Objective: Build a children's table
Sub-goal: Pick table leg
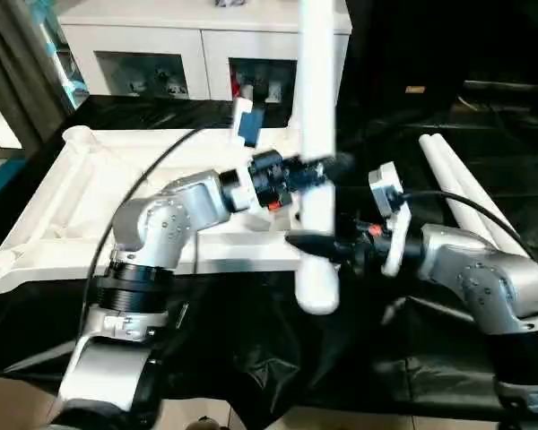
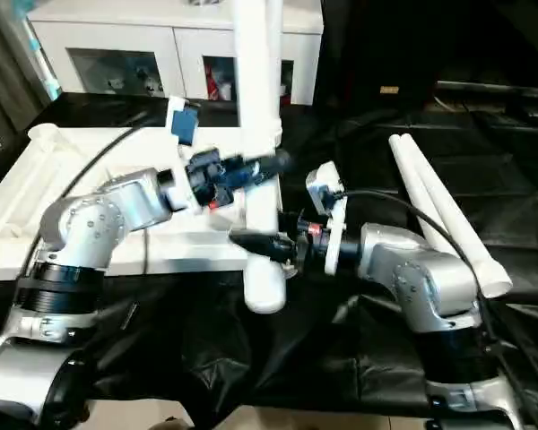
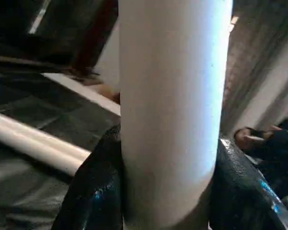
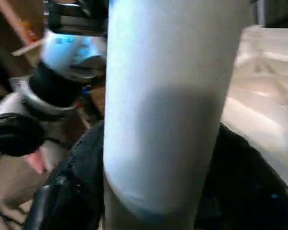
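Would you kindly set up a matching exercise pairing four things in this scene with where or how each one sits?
Things:
1. upright table leg
2. tabletop
3. two spare table legs
4. white cabinet

Places or states:
A. lying side by side on the black cloth, on the robot's right
B. standing behind the work area, with glass doors
C. held between the left gripper and the right gripper
D. lying upside down, ribbed underside up, on the robot's left

Pairs: 1-C, 2-D, 3-A, 4-B
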